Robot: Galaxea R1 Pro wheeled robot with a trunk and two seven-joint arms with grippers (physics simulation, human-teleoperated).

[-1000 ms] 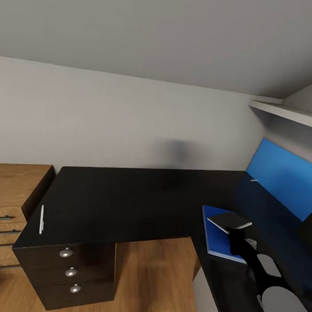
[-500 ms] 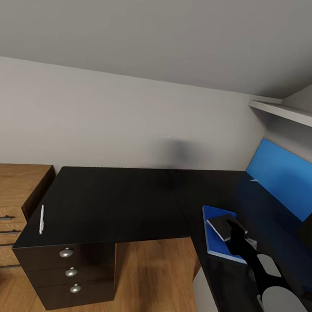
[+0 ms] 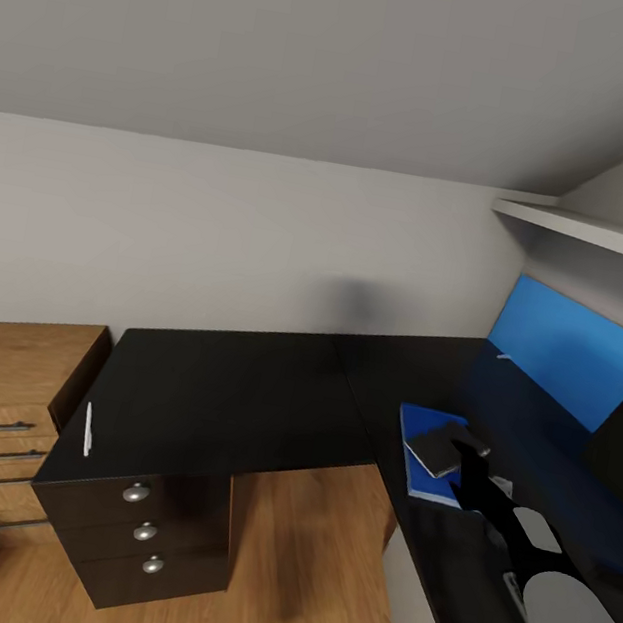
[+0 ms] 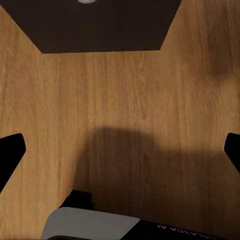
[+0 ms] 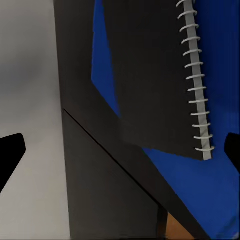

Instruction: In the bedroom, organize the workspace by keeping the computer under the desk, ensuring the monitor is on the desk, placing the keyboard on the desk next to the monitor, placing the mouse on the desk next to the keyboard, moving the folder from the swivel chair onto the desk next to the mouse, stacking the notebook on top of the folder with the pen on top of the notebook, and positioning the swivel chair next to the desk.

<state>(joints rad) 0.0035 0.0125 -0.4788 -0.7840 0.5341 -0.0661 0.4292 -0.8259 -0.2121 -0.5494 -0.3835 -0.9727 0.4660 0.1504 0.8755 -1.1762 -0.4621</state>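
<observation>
The right gripper (image 3: 469,458) hangs just over the notebook (image 3: 443,448), its fingers spread wide: in the right wrist view only the two black fingertips (image 5: 10,152) show at the picture's sides, with nothing between them, so it holds nothing. Whether it touches the notebook cannot be told. The left gripper (image 4: 120,150) is spread just as wide above the wood floor (image 4: 120,90), empty.

One notebook lies on the one blue folder (image 3: 421,442), on the desk's (image 3: 237,390) right wing near its front edge. The right wrist view shows the notebook's white spiral binding (image 5: 196,80) and that it sits skewed on the folder; the head view is too coarse for that. The head view shows one pen (image 3: 87,428) at the desk's far left edge, well apart from the folder, above three drawer knobs (image 3: 144,531). The left wrist view shows one knob (image 4: 86,1) on the pedestal
</observation>
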